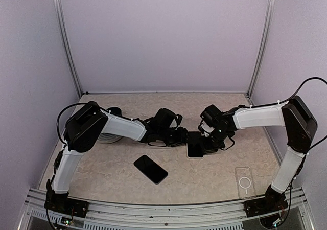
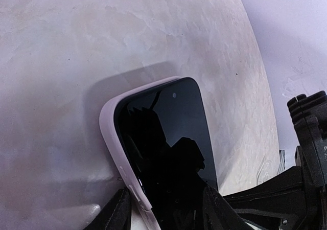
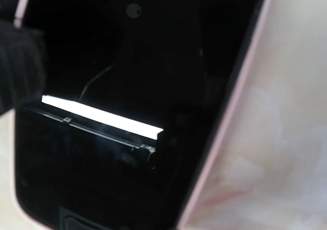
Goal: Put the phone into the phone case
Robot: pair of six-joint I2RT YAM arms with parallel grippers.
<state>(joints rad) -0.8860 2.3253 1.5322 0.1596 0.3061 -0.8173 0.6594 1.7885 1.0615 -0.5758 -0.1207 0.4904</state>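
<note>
A black phone (image 1: 194,151) lies screen up in a pale pink case at the table's middle. In the left wrist view the phone (image 2: 168,138) sits inside the pink case (image 2: 110,133), its far corner sticking out over the rim. My left gripper (image 2: 166,214) is at the phone's left side, and shows in the top view (image 1: 179,137). My right gripper (image 1: 208,144) is down on the phone's right side. Its wrist view shows the dark screen (image 3: 127,61) and the pink case edge (image 3: 240,92); a finger is in view at the upper left.
A second black phone (image 1: 150,169) lies bare on the table in front of the left arm. A clear case with a ring mark (image 1: 245,182) lies at the front right. A pale round thing (image 1: 106,137) sits partly hidden behind the left arm.
</note>
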